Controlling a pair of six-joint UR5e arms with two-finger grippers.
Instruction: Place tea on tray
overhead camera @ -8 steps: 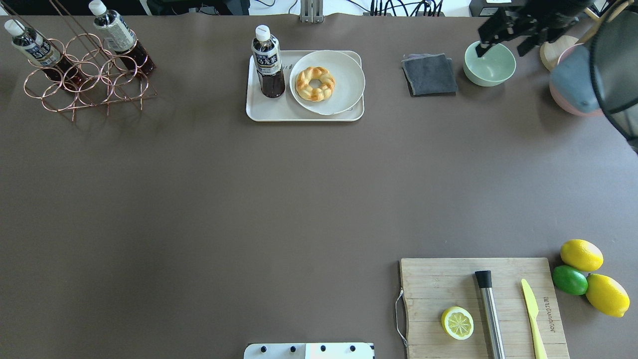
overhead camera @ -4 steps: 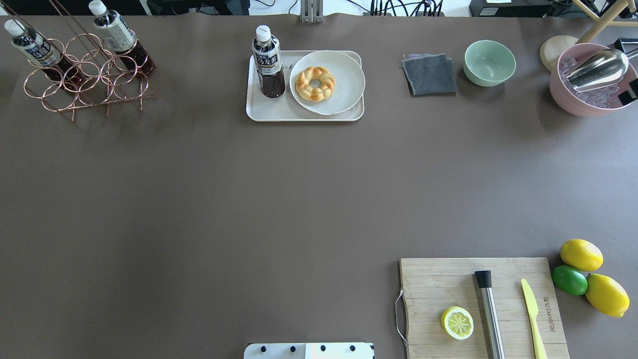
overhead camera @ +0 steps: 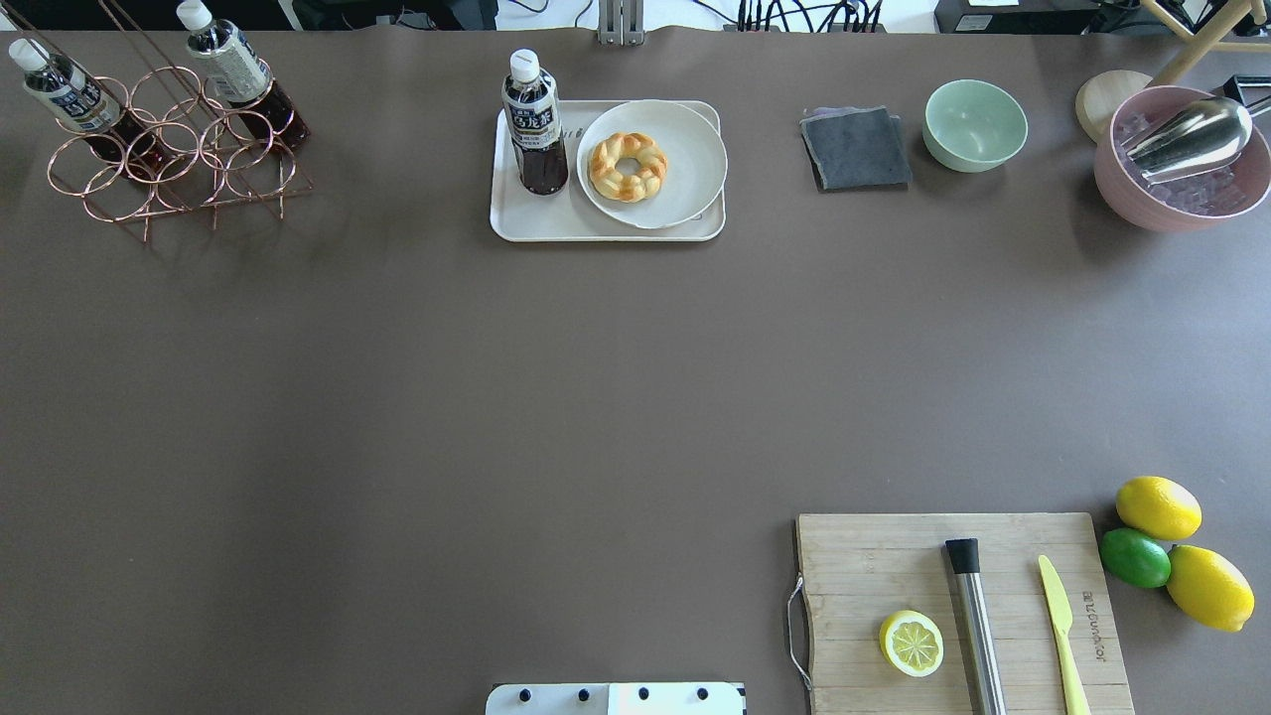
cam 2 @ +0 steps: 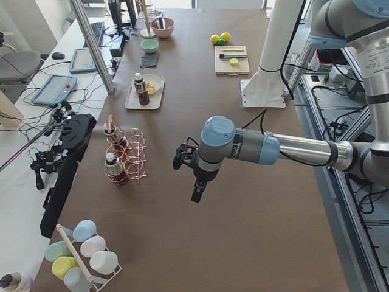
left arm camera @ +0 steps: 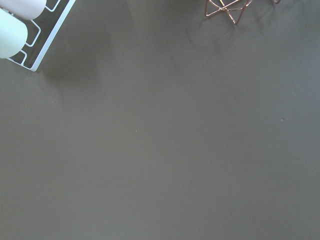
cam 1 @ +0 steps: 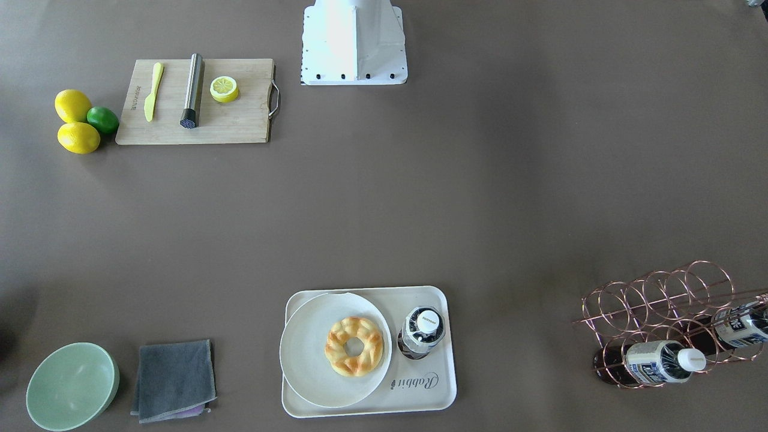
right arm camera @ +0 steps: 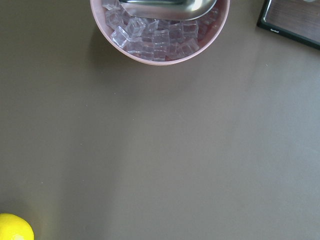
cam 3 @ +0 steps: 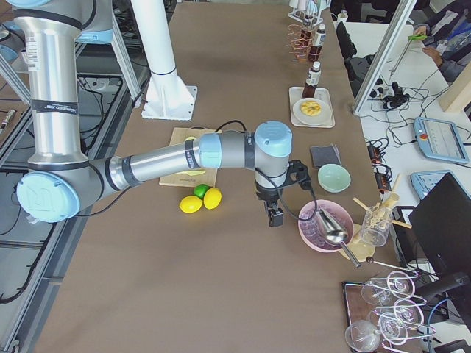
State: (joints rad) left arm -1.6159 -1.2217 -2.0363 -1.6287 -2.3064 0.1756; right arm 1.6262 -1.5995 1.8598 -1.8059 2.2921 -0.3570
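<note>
The brown worktop (overhead camera: 397,397) is free of both arms in the overhead view. About a second ago the right arm reached in over the green bowl (overhead camera: 975,124) at the far right. It has since gone from that view, which uncovers the pink bowl of ice (overhead camera: 1182,159) with its metal scoop.

In the side views both arms hang over bare worktop. The right gripper (cam 3: 274,215) points down close to the ice bowl. The left gripper (cam 2: 196,188) is high beside the copper wire rack (cam 2: 124,161). Neither holds anything that I can see, and both are wide open.

The cream tray (overhead camera: 536,226) lies at the far middle. On its right part sits a round white plate (overhead camera: 685,189) with a twisted ring doughnut (overhead camera: 627,166).

The tea bottle (overhead camera: 534,124) stands upright on the tray's left part, just beside the plate. It has not shifted over the last second. Two more bottles rest in the rack, well apart at the far left.

With a bottle standing free on the tray and the arms withdrawn, I judge the placing done and nothing left but to finish.
</note>
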